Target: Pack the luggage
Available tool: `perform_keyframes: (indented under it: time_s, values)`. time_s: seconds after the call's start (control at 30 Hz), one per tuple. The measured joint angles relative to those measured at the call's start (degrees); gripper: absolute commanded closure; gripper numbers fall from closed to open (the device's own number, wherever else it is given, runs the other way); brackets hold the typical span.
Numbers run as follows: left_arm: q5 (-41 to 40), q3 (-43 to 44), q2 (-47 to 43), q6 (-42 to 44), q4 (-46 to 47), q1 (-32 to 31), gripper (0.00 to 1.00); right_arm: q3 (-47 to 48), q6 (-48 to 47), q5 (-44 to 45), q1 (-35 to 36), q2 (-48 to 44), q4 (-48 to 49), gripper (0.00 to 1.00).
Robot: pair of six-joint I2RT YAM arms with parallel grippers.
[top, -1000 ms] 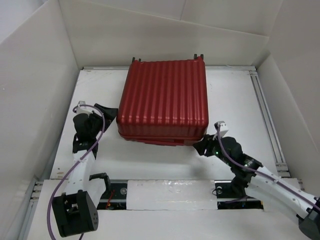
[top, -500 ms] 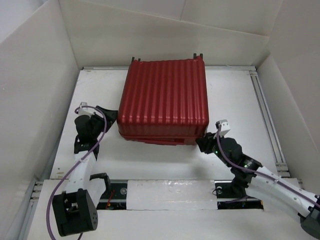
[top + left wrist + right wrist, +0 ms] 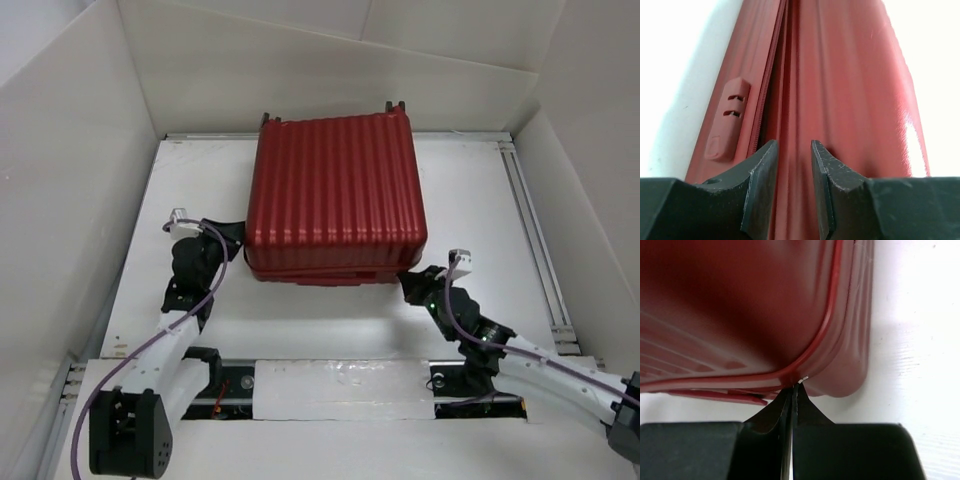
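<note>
A white table is seen, with tall white walls set around it. The luggage is laid flat on the table, toward the far side and about in the middle. It is shut, and its red ribbed lid is turned up. Its ribs are run from far to near, so its long way is taken to be far to near too. Its dark wheels are found at the far edge, away from the arms.

The left claw is placed at the near left corner of the luggage. In the left wrist view its fingers are held a little apart, and red shell is seen in the gap. Whether a ridge is being pinched cannot be told.

The right claw is placed at the near right corner. Its fingers are pressed together, and the tips are set against the seam there. Whether something thin is pinched cannot be told.

So the luggage is found straight ahead of both claws, and neither arm is clearly nearer.

A thin zip seam is run along the side of the shell, with a small red bump beside it. It is judged that the lid must be lifted along this seam before anything can be packed.
</note>
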Motion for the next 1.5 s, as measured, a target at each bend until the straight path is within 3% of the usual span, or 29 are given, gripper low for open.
perform_keyframes:
  time_s: [0.13,0.2,0.4,0.5,0.6,0.73,0.83,1.03,1.2,1.3,1.4,1.5]
  values:
    - [-11.43,-0.11,0.13,-3.89,2.69,-6.67,0.72,1.11,4.87,11.54,6.69,9.51,5.97,1.00]
    - [-15.37,-0.11,0.39,-5.75,4.24,-9.88,0.74,5.99,5.97,13.05,11.26,17.92,6.40,1.00]
    - [-25.31,-0.15,-1.60,-11.02,8.31,-16.37,0.74,32.22,-2.58,35.39,22.40,45.53,-19.50,1.00]
    - [-26.64,-0.15,-4.33,-11.67,7.91,-17.05,0.74,38.21,-3.48,40.13,25.31,52.61,-26.49,1.00]
    - [-26.49,-0.17,-7.98,-11.61,5.86,-17.55,0.74,39.85,-3.63,40.57,26.45,54.05,-28.76,1.00]
    - [-18.91,-0.20,-11.28,-7.48,-1.07,-20.31,0.74,43.76,1.88,19.63,35.82,56.06,-11.34,1.00]
    - [-11.76,-0.48,-12.11,-4.61,-7.67,-20.31,0.73,43.63,4.22,13.44,41.94,53.72,-5.14,1.00]
    - [-7.34,2.43,-8.26,1.05,-14.01,-12.63,0.64,37.31,8.15,12.90,41.55,41.62,-5.46,0.98]
    - [-5.55,4.15,-8.92,5.25,-17.94,-7.91,0.59,30.38,17.31,17.27,41.05,25.29,-19.61,0.66]
    - [-4.31,3.02,-12.87,7.17,-19.19,-7.63,0.52,24.15,21.51,18.40,35.80,12.57,-28.85,0.62]
    - [-2.67,0.35,-15.67,8.57,-20.31,-7.63,0.52,19.52,23.28,19.21,27.93,2.84,-35.71,0.65]
    - [0.11,-3.15,-16.35,8.61,-20.17,-7.63,0.51,18.03,21.00,17.90,19.82,0.55,-36.61,0.62]
